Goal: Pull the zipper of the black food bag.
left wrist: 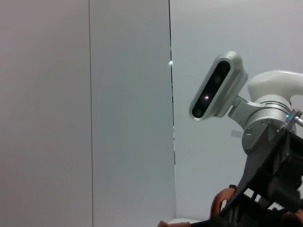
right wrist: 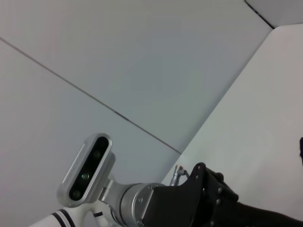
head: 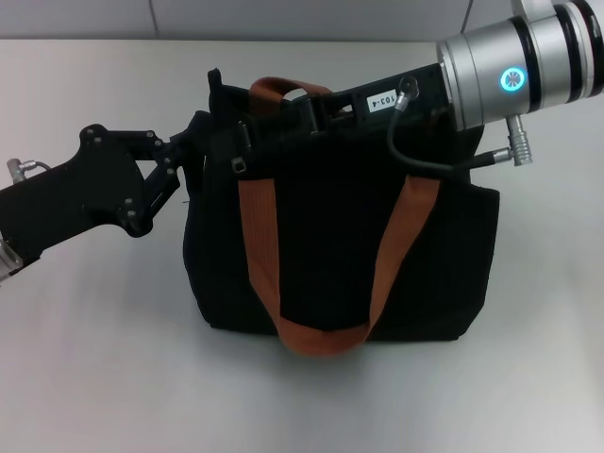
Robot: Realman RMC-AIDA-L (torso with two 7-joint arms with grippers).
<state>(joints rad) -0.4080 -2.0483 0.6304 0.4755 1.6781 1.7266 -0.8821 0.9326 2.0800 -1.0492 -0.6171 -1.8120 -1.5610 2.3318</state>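
From the head view I'm seeing the black food bag (head: 340, 255) sitting upright on the white table (head: 94, 359), its orange handles (head: 326, 335) draping down the front, while both wrist views are mostly giving me walls and the opposite arm. The left gripper (head: 203, 142) is gripping the bag's upper left edge near the zipper (head: 240, 166); the right gripper (head: 316, 111) is reaching along the top edge, and I can't tell whether it's clenched. The bag's inside isn't showing.
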